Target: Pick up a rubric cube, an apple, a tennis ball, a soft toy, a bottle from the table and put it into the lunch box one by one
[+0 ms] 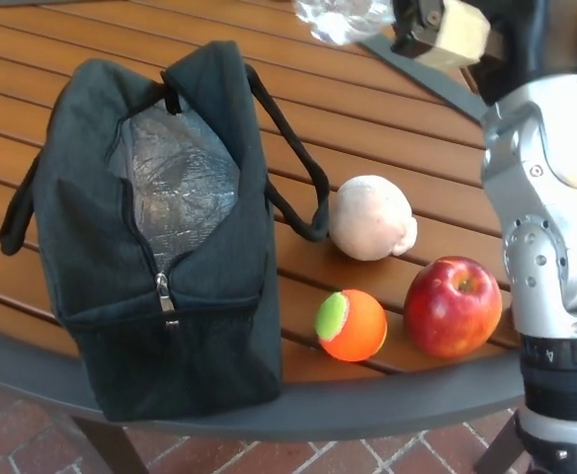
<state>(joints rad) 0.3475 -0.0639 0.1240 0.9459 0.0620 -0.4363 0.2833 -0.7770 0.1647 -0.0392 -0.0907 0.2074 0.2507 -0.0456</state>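
My right hand (466, 35) is raised at the top edge of the head view, shut on a clear plastic bottle (343, 17) that lies tilted with its base pointing left; most of the bottle is cut off by the frame. The dark grey lunch box (160, 227) stands open on the left, its silver lining showing. A white soft toy (370, 217), a red apple (453, 306) and an orange-and-green tennis ball (350, 325) rest on the table to its right. No rubric cube shows. My left hand is out of sight.
The wooden slatted table (387, 128) has a grey metal rim (368, 405) along its near edge, with brick floor below. My silver right forearm (555, 247) rises along the right side, beside the apple.
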